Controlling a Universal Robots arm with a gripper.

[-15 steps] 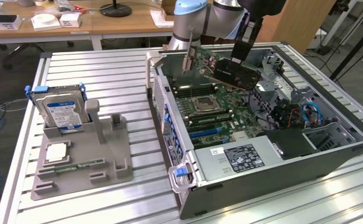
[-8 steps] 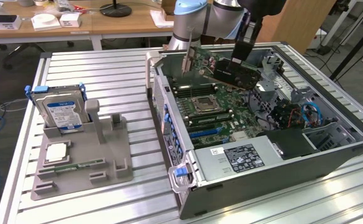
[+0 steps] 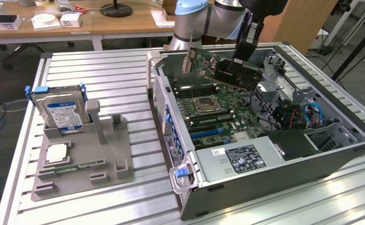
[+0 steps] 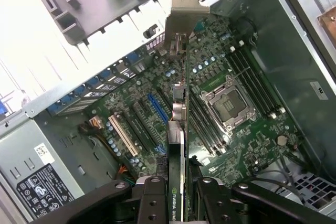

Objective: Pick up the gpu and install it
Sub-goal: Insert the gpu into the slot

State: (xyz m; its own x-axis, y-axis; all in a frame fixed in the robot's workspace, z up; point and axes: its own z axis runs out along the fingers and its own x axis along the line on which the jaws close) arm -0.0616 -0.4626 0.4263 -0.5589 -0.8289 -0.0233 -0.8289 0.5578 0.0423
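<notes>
Claw (image 3: 238, 64) clamps the gpu (image 3: 212, 63) on edge, clear above the motherboard (image 3: 223, 125) inside the open case (image 3: 264, 187), its bracket end close to the rear wall at 10 o'clock, long axis running 10-to-4, with the arm (image 3: 201, 18) reaching down from 12 o'clock.

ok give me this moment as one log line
gripper: shut on gpu | gpu: edge-on over motherboard, not seated in a slot

The arm (image 3: 198, 21) is reaching down from the far side of the exterior view, with its wrist pointing downward. Its gripper (image 3: 238, 65) is pressing both fingers (image 4: 153, 198) against the faces of the gpu (image 4: 178, 129), holding it aloft.
</notes>
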